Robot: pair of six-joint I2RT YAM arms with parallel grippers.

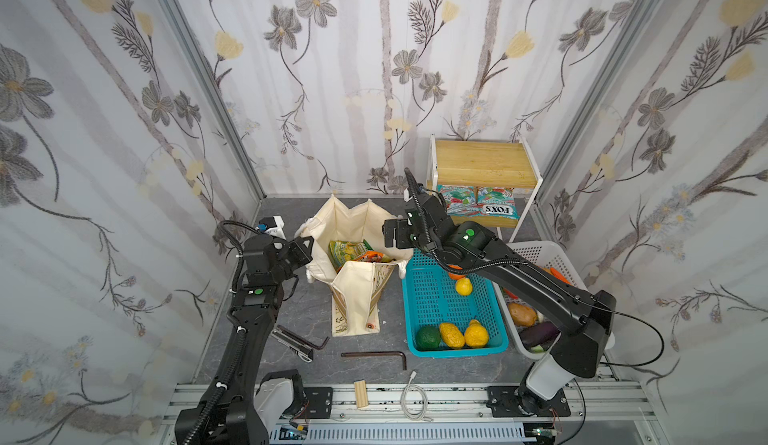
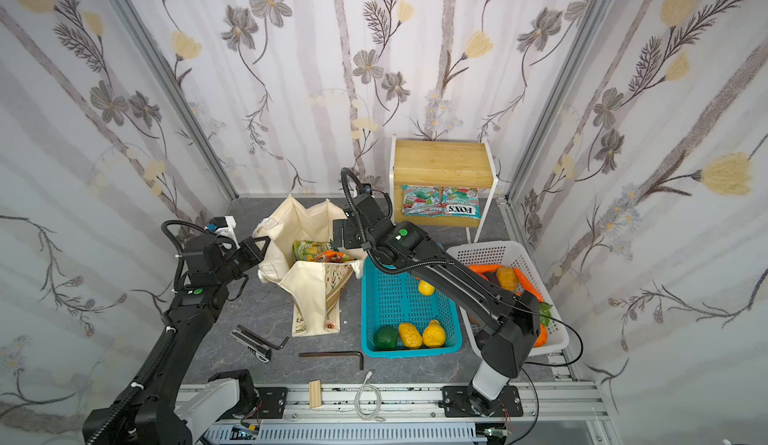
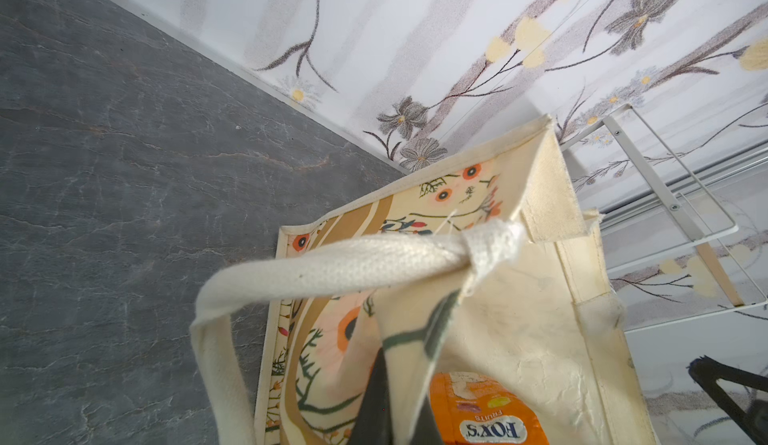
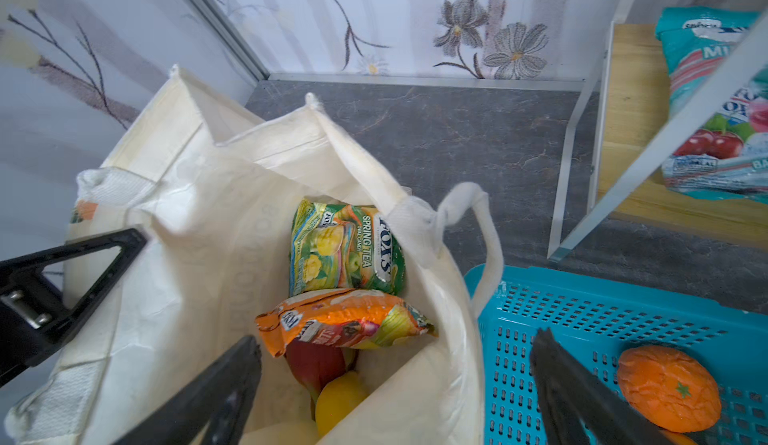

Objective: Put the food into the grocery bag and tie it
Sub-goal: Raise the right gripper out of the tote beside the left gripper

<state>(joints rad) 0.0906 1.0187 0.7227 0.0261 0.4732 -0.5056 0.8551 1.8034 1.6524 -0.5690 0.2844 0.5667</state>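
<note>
Pinching the left rim of the grocery bag point(image 1: 345, 218) with the left gripper point(image 1: 305, 247), fabric clamped between the fingers, mouth kept open. Bag standing mid-table, just left of the teal basket point(image 1: 436, 310), near wall flopped outward.

Hovering the right gripper point(image 1: 392, 235) over the bag's right edge, jaws spread wide, nothing held.

Already inside: green packet point(image 4: 345, 247), orange packet point(image 4: 345, 322), dragon fruit point(image 4: 316, 364), lemon point(image 4: 338, 397).

Left to load from the teal basket: orange point(image 4: 669, 389) at the far end, another lemon point(image 1: 464, 286) beside it, two yellow fruit point(image 1: 451, 334) and a green one point(image 1: 428, 337) at the near end.

Probably loading phase, tying not yet started. Likely next grasp: the bag's right rim, closest to the open jaws.

- For any fruit pick, drop straight down and straddle the widest part, clear of the basket wall.
- Close gently; round toy fruit likely to squirt out.
- Lift above the rope handle point(image 4: 486, 235) before crossing, as it looks a snag risk.
- Release low over the gap near the lemon, not on the slick packets.
- Keep the left pinch tight throughout.
</note>
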